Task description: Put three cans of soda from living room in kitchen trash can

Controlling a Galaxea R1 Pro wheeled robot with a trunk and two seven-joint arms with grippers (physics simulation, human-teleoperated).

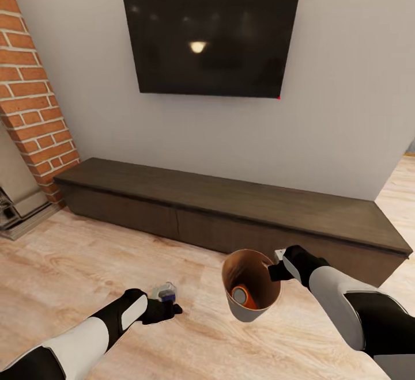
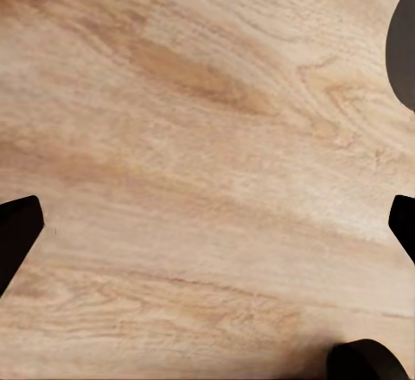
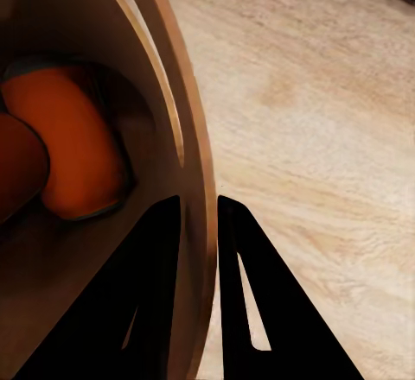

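Observation:
My right gripper [image 1: 278,266] is shut on the rim of the grey trash can [image 1: 252,310], which hangs tilted above the wood floor. The right wrist view shows its fingers [image 3: 164,259] pinching the tan wall [image 3: 194,138], with two orange soda cans [image 3: 78,151] lying inside. One orange can [image 1: 240,295] shows at the bin's bottom in the head view. The dark blue soda can [image 1: 166,293] lies on the floor just beyond my left gripper [image 1: 167,310]. That gripper [image 2: 207,224] is open, with bare floor between its fingertips [image 2: 17,233].
A long low dark-wood cabinet [image 1: 230,207] runs along the wall ahead, under a large black TV [image 1: 213,31]. A brick column [image 1: 31,92] stands at the left. Light wood floor [image 1: 86,265] spreads around both arms.

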